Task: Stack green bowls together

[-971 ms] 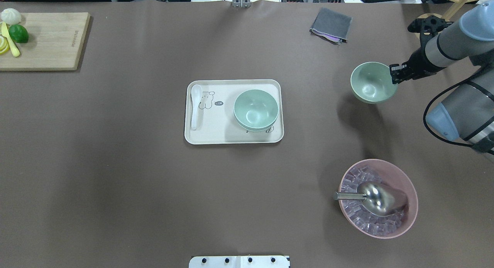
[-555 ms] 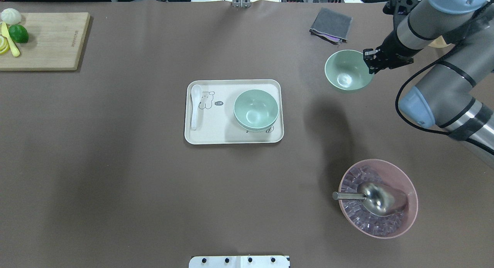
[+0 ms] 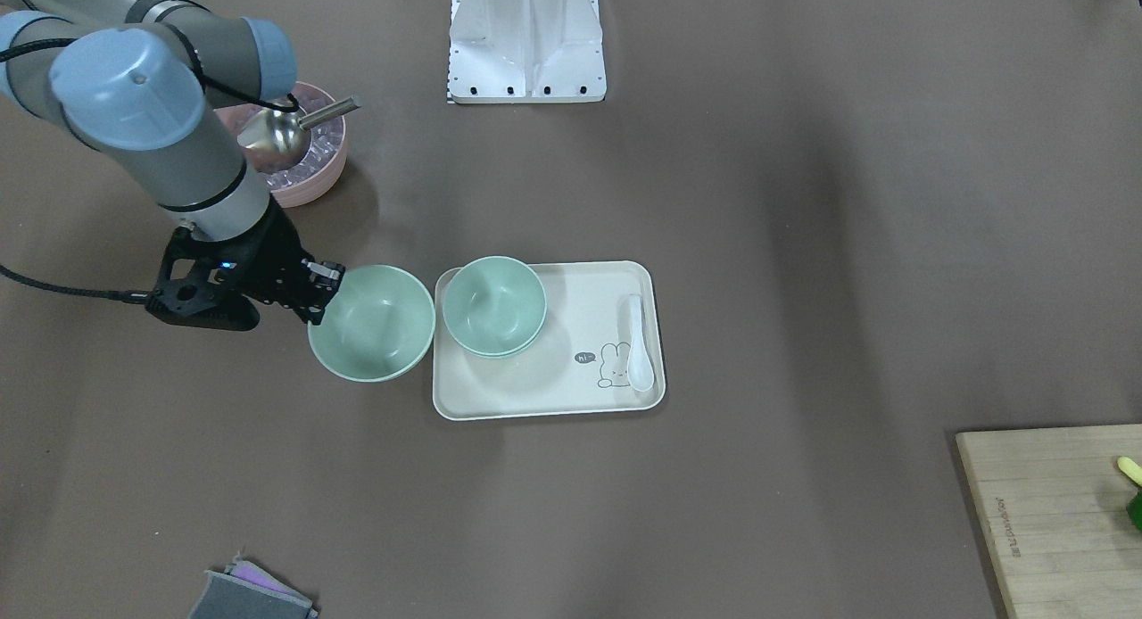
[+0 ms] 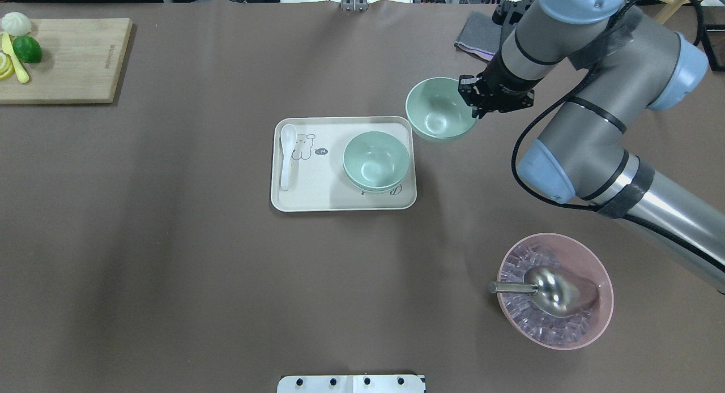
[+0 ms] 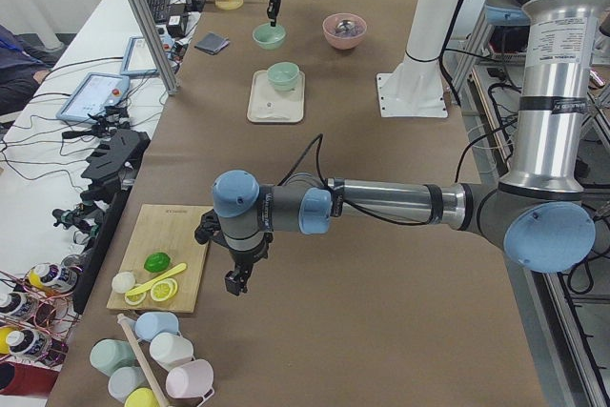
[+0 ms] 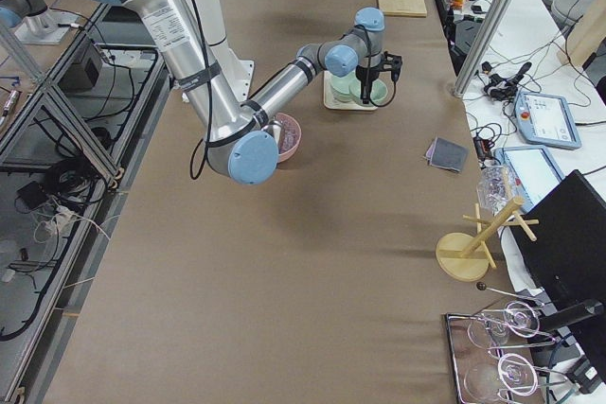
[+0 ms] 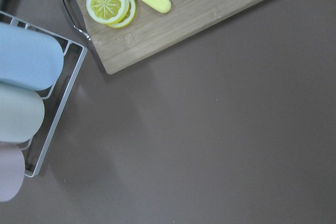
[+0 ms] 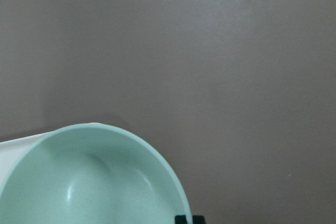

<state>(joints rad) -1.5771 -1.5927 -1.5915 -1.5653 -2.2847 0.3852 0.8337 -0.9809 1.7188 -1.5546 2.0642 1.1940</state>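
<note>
Two pale green bowls (image 4: 375, 159) sit nested on the right side of a cream tray (image 4: 340, 206); they also show in the front view (image 3: 493, 305). My right gripper (image 4: 473, 98) is shut on the rim of a third green bowl (image 4: 439, 110) and holds it in the air just beyond the tray's far right corner. The front view shows that bowl (image 3: 370, 323) beside the tray (image 3: 535, 405). The right wrist view shows its inside (image 8: 89, 182). My left gripper (image 5: 233, 281) hangs near the cutting board; I cannot tell whether it is open or shut.
A pink bowl (image 4: 566, 319) with ice and a metal scoop stands at the near right. A grey cloth (image 4: 481, 33) lies at the far right. A cutting board (image 4: 73, 59) with lime and lemon is at the far left. A white spoon (image 4: 287, 155) lies on the tray.
My right arm has carried the green bowl leftward, from the table's right side to just beside the tray's far right corner. The nested bowls have not moved.
</note>
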